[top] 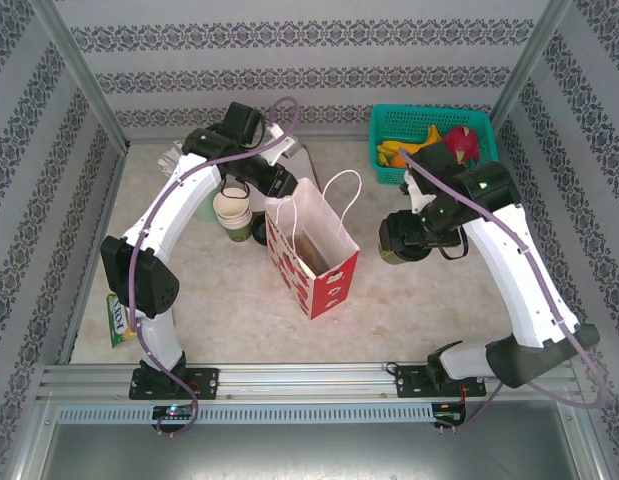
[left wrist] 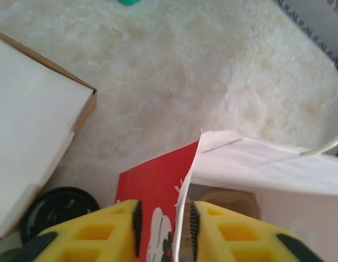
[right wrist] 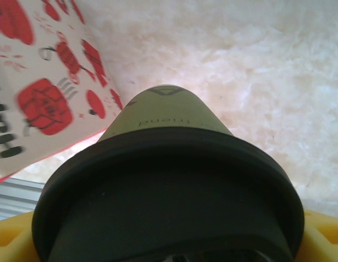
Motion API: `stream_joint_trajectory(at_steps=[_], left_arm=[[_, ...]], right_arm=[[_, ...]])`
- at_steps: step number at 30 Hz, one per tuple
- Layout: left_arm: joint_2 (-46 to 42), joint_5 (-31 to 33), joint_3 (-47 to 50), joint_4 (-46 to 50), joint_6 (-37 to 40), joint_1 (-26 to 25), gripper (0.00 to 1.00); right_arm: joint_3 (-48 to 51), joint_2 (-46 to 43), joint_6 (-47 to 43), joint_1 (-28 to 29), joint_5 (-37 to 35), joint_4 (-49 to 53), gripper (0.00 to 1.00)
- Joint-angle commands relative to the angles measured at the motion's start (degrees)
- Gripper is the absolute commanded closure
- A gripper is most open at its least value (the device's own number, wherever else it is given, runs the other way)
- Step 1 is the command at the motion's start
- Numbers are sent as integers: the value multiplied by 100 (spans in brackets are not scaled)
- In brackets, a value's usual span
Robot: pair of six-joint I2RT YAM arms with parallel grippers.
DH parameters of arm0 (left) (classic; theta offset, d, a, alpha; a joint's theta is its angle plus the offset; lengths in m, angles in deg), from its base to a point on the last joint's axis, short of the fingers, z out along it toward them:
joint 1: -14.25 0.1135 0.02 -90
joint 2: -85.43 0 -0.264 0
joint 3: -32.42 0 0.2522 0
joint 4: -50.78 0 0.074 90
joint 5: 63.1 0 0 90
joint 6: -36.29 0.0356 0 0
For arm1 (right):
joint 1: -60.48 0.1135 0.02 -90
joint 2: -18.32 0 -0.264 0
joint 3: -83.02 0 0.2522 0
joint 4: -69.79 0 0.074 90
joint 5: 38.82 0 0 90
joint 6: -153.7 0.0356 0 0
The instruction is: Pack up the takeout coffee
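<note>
Right fingers (right wrist: 323, 236) grip takeout coffee (right wrist: 169, 180); left fingers (left wrist: 234, 234), slightly apart, straddle bag (left wrist: 152, 191) rim.

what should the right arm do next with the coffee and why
Probably carry the takeout coffee, held in the right pincer, leftward over the open bag before lowering it; the left pincer straddles its rim.
</note>
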Motion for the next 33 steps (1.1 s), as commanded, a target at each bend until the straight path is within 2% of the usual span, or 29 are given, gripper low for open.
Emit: stream_joint_trajectory(at_steps=[1, 3, 6, 11, 16, 20, 27, 33], left_arm=[[-65, 24, -80, 132, -349, -81, 80], [-193, 49, 77, -15, -750, -90, 91], [-388, 204, 325, -192, -1358, -153, 100], [-640, 303, 526, -336, -2111, -238, 100], [-658, 357, 645, -299, -2238, -247, 100], [-634, 410, 721, -308, -2280, -252, 100], [-579, 372, 725, -316, -2370, -249, 100], [-564, 382, 739, -358, -2543, -248, 100]], right_arm=[[-451, -101, 286, 165, 149, 1155, 30], [-690, -93, 351, 222, 160, 1155, 30], [-1076, -44, 392, 328, 178, 1155, 31], [-1898, 150, 436, 558, -62, 1131, 31], [-2794, 605, 344, 1053, -163, 990, 31], [-3069, 1064, 130, 1444, -18, 874, 31], [-3412, 1731, -92, 1797, 354, 700, 31], [-3429, 2200, 90, 2147, 100, 740, 32]])
